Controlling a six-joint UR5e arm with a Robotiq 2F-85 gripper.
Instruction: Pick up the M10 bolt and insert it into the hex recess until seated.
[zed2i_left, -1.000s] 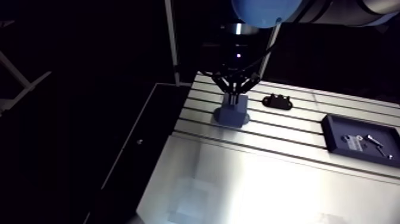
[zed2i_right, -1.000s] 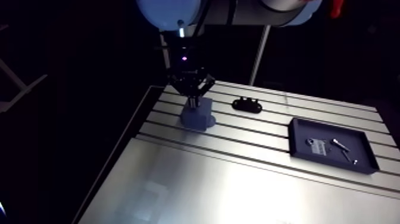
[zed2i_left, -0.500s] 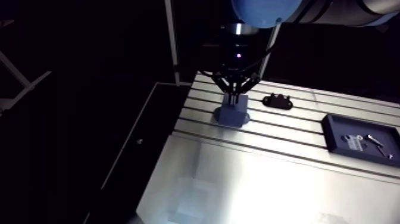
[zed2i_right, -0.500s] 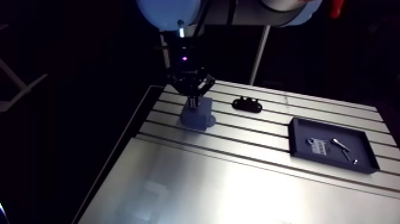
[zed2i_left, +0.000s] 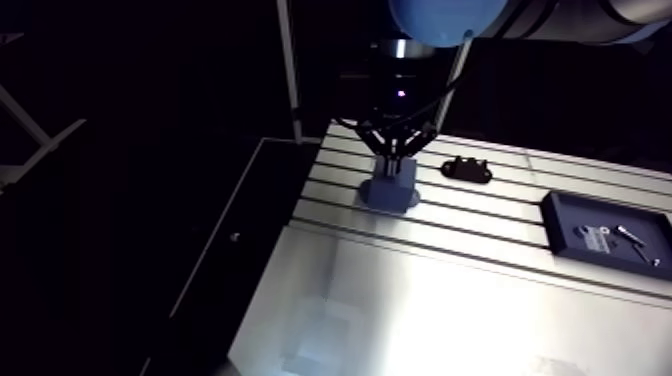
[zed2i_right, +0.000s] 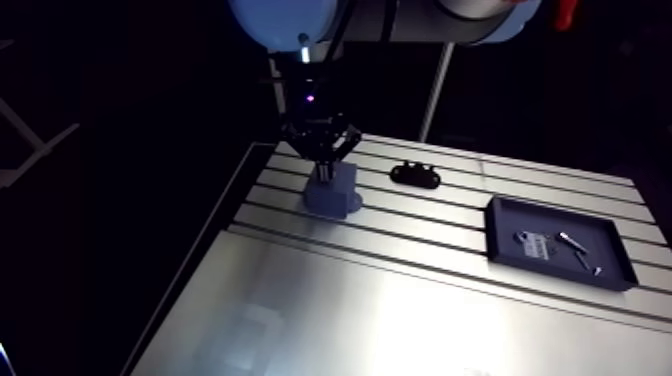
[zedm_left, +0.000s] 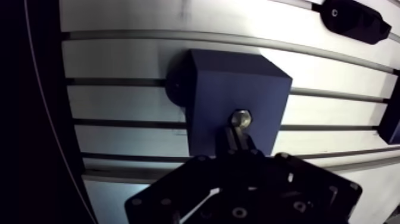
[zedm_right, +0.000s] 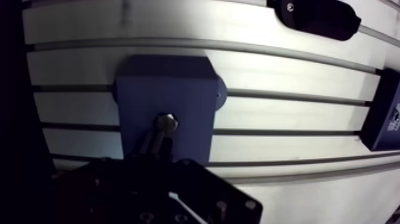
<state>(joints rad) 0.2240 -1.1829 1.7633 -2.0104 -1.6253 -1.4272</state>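
At the M10 bolt (zedm_left: 241, 118), the two fingers of the gripper (zedm_left: 238, 134) stand drawn in close together over the blue block (zedm_left: 226, 83). The block sits directly under them on the slotted table (zedm_left: 119, 107). The bolt's bright head lies just ahead of the fingertips at the block's top face; how deep it sits in the recess cannot be told. Farther ahead of the fingers and off to one side, apart from the block, lies a small black part (zed2i_left: 466, 169). Well beyond that, on the same side, rests a dark tray (zed2i_left: 560, 212) holding a pale label and a few small metal pieces.
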